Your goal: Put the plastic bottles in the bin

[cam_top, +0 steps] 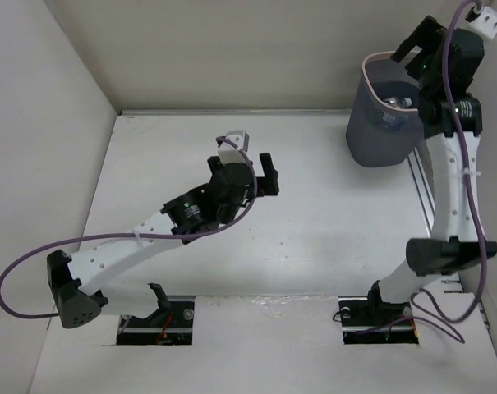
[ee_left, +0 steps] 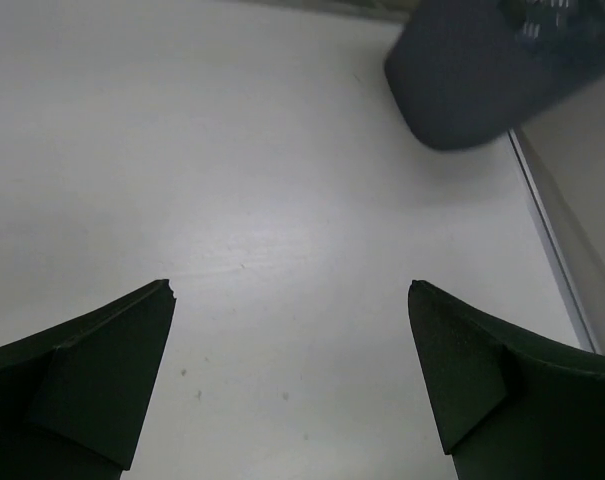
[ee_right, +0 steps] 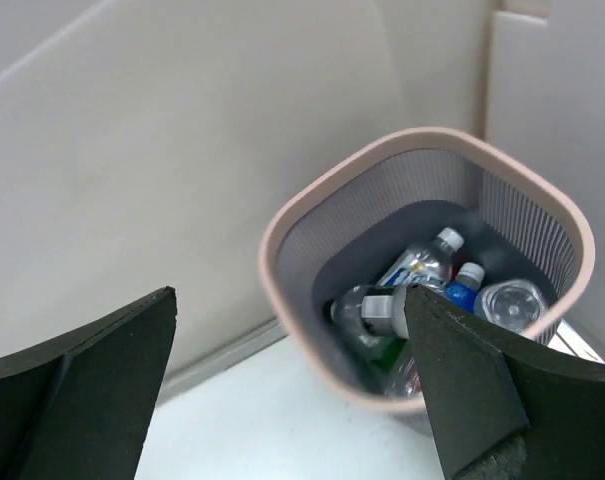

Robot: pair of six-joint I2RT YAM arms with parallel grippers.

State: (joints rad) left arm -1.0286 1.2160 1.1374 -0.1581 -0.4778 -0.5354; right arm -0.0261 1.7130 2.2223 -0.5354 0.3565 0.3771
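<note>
Black fingers of the right gripper (ee_right: 290, 300) frame the right wrist view, spread wide, nothing between them. Released, hanging above the bin's mouth.

Table (cam_top: 314, 238): white, boxed in by pale walls (cam_top: 67, 74) at the back and left. No bottle shows anywhere on it in the top view.

Bin (cam_top: 378, 135): back right corner of the table, upright, pinkish rim, perforated grey-blue sides. A metal rail (cam_top: 421, 185) runs along the right edge just beside it.

Left gripper (ee_left: 290, 290): near the table's middle, well apart from the bin, fingers wide, empty, only bare table under it.

Bottles (ee_right: 422, 262): lying in a heap at the bottom of the bin. At least four can be made out, one clear with a white cap, one blue with a whitish cap (ee_right: 469, 272), one seen end-on (ee_right: 510, 303), one darker with a grey-white cap (ee_right: 379, 310). The exact count is hidden by the bin wall and the right finger.

Handling, as a guess: light, thin-walled, likely to dent under a hard squeeze; smooth, round and prone to roll. Best hold is across the body at the label, not on the cap.

In the way: the right arm itself leans over the bin, and the walls crowd that corner. The job looks finished or close to it.
</note>
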